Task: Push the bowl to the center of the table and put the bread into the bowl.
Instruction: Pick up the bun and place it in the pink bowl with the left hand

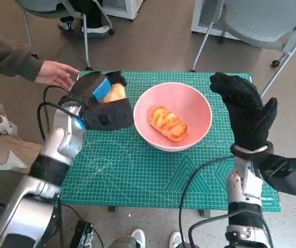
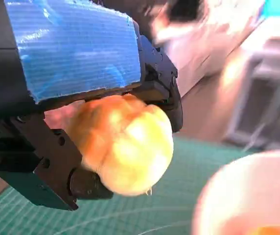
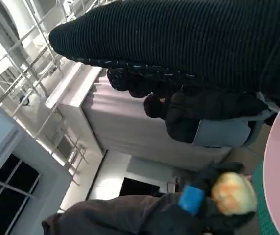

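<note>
While the left hand [image 1: 102,98] grips a pale bread roll [image 1: 116,93] at centre-left of frame, the pink bowl [image 1: 198,106] holds another pastry [image 1: 167,123]; the gloved right hand [image 1: 245,109] is spread wide, holding nothing.

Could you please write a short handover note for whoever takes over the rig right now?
Left hand: holds a pale bread roll just above the mat, beside the bowl's left rim.
Right hand: open, raised upright to the right of the bowl, holding nothing.
Pink bowl: near the middle of the green mat, with one glazed bread already inside.
A person's hand reaches in at the table's far left corner, close to the left hand.
Done: bowl looks centred, one bread in.
Left: carry the held roll over the rim and release it.
</note>
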Tool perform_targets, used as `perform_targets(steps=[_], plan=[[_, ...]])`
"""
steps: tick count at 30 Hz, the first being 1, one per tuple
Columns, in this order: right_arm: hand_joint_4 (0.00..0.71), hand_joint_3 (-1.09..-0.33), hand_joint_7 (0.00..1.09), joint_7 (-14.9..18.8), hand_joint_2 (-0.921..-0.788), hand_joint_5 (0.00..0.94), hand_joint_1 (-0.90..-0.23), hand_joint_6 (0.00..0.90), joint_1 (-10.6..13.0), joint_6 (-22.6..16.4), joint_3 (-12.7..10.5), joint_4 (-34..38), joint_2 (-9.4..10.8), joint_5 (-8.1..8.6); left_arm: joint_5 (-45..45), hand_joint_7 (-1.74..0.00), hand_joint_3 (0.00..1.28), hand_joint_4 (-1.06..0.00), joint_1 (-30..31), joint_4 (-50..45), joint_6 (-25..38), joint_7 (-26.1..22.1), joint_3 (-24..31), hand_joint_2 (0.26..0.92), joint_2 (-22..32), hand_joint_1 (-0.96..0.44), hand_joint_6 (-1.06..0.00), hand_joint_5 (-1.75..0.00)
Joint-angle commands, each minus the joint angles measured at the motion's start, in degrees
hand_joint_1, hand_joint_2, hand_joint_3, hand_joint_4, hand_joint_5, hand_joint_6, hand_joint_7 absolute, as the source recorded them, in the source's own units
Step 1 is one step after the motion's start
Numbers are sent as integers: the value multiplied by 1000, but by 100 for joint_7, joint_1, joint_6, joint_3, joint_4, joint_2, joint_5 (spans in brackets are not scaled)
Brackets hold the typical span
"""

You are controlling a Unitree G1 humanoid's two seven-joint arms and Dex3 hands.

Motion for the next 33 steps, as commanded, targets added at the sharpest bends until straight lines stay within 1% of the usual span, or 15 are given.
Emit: perform_targets(steps=[1,5,8,13,18,24,27,30,33], plan=[[231,-761,504,100,-921,0,-648,88,102,158,45,45,10,78,82,-1113,59,-802,836,-2343,-135,367,511,887,114,3,-678,-1043],[231,-761,505,101,-921,0,-649,88,113,159,43,32,-4,73,85,-1150,35,-798,944,-2639,-239,477,569,904,3,2,-664,-1020],[232,-760,505,102,-921,0,-649,88,119,146,40,37,-14,63,79,-1137,27,-796,969,-2763,-265,470,565,909,-64,2,-661,-1039],[232,-759,505,102,-921,1,-649,88,119,128,24,63,-22,52,29,-1121,22,-800,907,-2928,-241,196,443,912,-227,2,-658,-1053],[229,-759,505,121,-921,0,-649,87,121,119,22,79,-15,52,10,-1116,13,-820,802,-2797,-343,41,229,911,-485,1,-661,-1031],[229,-759,505,94,-921,0,-649,88,126,153,19,59,-16,45,-64,-1130,12,-808,580,-2324,-643,-31,-50,919,-864,1,-644,-1051],[229,-759,506,74,-921,0,-650,90,160,150,21,16,-18,26,-150,-1140,14,-797,328,-1673,-980,50,-160,920,-1092,1,-642,-1057],[230,-758,506,65,-921,1,-649,91,189,139,19,-15,-20,20,-266,-1143,18,-787,166,-1158,-1300,119,-147,920,-1218,1,-642,-1064],[231,-756,505,82,-921,1,-648,93,216,127,5,-34,-29,40,-445,-1152,50,-744,62,-701,-1616,145,-74,920,-1330,1,-614,-1129]])
